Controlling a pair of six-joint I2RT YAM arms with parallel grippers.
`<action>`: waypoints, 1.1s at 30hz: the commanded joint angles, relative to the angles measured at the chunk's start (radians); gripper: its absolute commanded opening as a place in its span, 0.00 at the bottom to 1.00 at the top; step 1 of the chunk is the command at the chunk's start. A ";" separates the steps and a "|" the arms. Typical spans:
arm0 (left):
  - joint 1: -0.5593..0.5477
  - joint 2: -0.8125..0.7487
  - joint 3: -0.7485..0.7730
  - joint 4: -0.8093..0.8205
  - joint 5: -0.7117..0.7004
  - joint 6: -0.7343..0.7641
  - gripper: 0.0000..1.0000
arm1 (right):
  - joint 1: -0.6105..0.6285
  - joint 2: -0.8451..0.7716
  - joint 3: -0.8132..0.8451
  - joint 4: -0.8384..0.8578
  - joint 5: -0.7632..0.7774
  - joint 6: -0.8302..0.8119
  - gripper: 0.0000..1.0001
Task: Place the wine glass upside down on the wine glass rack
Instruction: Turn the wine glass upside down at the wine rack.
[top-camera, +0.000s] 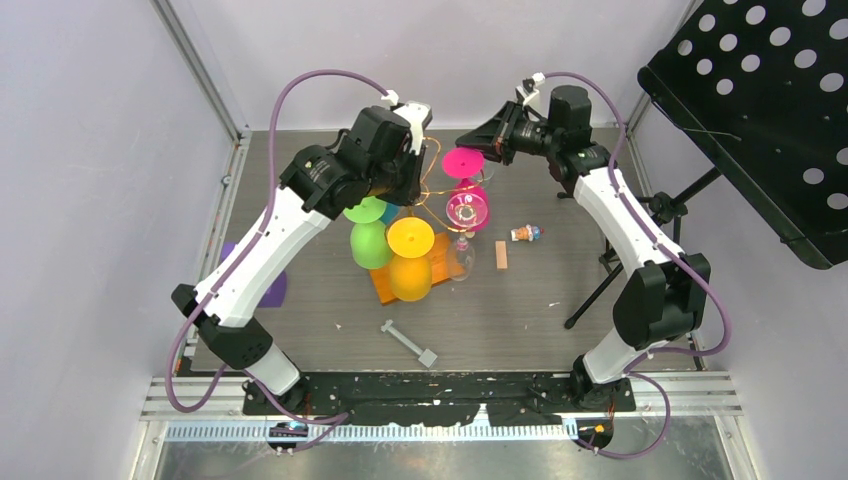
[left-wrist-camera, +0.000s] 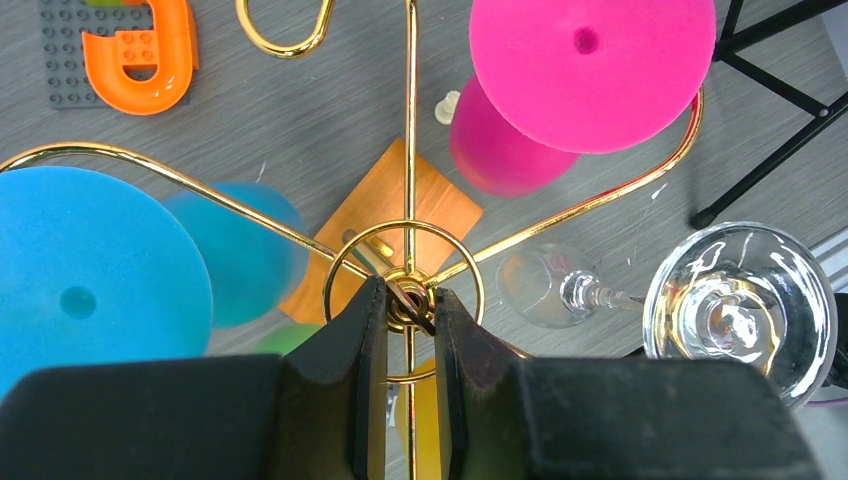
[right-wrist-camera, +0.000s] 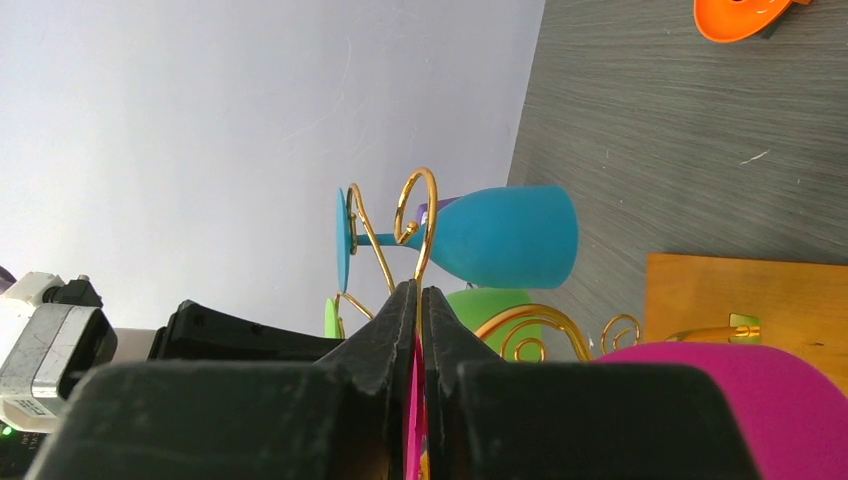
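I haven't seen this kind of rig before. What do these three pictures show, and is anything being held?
Two robot arms are bolted to the near edge of a table. One picture looks down from above and behind them. The other two come from a camera on each wrist. On the table stands a gold wire wine glass rack. A blue glass, a green glass and a yellow glass hang on it upside down. The left pincer is closed on the rack's central stem. The right pincer pinches the foot of the pink wine glass. A clear glass is beside it.
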 joint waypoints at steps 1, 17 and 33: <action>-0.004 -0.006 -0.027 0.018 0.044 0.005 0.17 | 0.004 0.001 -0.003 0.053 -0.012 -0.019 0.12; -0.004 -0.008 -0.026 0.020 0.046 0.003 0.17 | 0.004 0.000 -0.001 0.074 -0.014 -0.009 0.29; -0.004 -0.010 -0.014 0.019 0.041 0.005 0.19 | -0.053 0.003 0.054 0.082 -0.005 0.014 0.52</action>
